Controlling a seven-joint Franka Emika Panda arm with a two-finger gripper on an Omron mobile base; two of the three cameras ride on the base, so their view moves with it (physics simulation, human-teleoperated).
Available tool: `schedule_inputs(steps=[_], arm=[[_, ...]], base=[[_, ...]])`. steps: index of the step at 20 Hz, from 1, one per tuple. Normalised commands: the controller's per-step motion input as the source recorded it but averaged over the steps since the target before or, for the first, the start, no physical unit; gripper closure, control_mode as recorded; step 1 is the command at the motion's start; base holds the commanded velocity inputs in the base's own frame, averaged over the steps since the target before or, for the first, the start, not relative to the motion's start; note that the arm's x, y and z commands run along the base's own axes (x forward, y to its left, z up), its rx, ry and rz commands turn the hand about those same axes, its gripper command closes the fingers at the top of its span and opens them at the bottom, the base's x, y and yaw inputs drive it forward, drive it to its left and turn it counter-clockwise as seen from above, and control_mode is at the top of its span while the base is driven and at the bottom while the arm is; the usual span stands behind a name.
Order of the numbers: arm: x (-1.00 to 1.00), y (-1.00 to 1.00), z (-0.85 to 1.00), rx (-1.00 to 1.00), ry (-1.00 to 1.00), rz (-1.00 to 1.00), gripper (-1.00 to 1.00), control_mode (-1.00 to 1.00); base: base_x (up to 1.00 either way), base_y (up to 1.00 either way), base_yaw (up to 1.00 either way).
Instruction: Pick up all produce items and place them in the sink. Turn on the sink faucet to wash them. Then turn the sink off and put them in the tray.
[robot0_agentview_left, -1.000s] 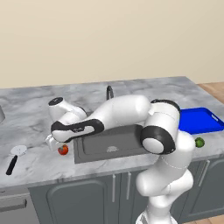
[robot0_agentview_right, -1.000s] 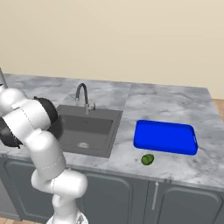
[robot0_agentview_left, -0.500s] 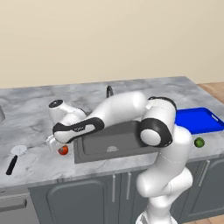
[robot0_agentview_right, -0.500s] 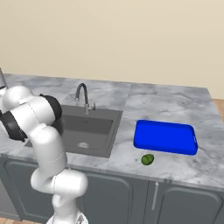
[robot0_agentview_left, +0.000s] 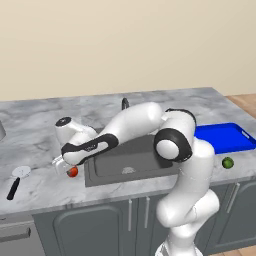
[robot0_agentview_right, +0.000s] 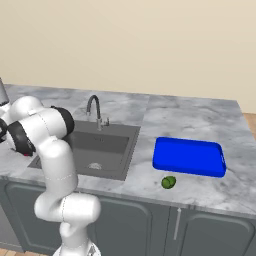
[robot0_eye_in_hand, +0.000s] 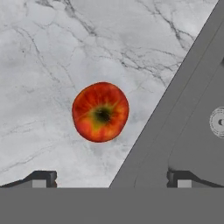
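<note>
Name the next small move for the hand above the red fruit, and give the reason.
Probably lower straight down: the round red-orange fruit lies on the grey marble counter beside the dark grey sink basin, centred ahead of the open gripper, fingers not yet around it.

The apple (robot0_eye_in_hand: 100, 112) is red-orange with yellowish streaks and a dark greenish-brown centre; from the left base it's just a small red dot (robot0_agentview_left: 73, 172). The table (robot0_eye_in_hand: 52, 52) is pale grey marble with darker veins. Sink (robot0_agentview_left: 131, 160) is dark flat grey, drain (robot0_eye_in_hand: 217, 123) a lighter grey ring at 3 o'clock. Tray (robot0_agentview_right: 189, 157) is bright solid blue, and the other produce (robot0_agentview_right: 169, 182) is green with a darker patch. Faucet (robot0_agentview_right: 94, 111) is grey metal. The utensil (robot0_agentview_left: 17, 180) has a black handle and white head.
</note>
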Motion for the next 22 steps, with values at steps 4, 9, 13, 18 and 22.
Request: schedule_inputs(steps=[4, 9, 13, 18, 22], arm=[[0.08, 0.12, -0.12, 0.0, -0.06, 0.0, -1.0, -1.0], [0.05, 0.09, -0.11, 0.0, -0.08, 0.0, -1.0, -1.0], [0.06, 0.02, -0.14, 0.0, -0.09, 0.0, -1.0, -1.0], [0.12, 0.0, -0.14, 0.0, -0.08, 0.0, -1.0, -1.0], [0.16, 0.01, -0.07, 0.0, -0.07, 0.0, -1.0, -1.0]], base=[[0.0, 0.0, 0.0], [0.0, 0.0, 0.0], [0.0, 0.0, 0.0], [0.0, 0.0, 0.0], [0.0, 0.0, 0.0]])
